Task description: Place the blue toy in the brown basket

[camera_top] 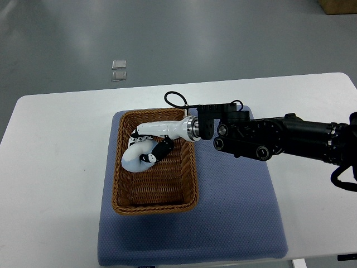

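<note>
White table point(56, 167), blue mat point(240, 212). Right hand point(146, 152) reaches down inside the brown basket point(153, 205), fingers curled; can't tell if they grip anything. Blue toy is visible.

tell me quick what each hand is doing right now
Right hand: over the basket, fingers curled; whether they hold anything cannot be told.
Left hand: not in view.
</note>
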